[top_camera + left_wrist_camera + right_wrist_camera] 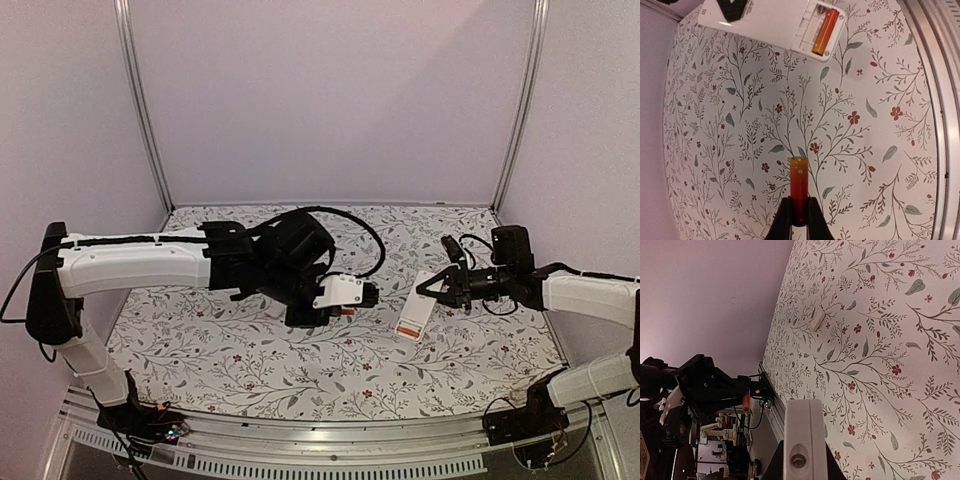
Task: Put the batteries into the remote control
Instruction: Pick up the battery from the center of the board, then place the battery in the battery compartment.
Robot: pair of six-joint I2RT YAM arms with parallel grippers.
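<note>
No readable text in any view.
Any print on the orange-red battery in the remote control (420,310) is too small to make out, and the battery (799,190) casing in the left wrist view gives no legible print.

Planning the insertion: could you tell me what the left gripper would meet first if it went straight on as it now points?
Probably the table top; the way there from the left gripper looks free, though depth is unclear.
</note>
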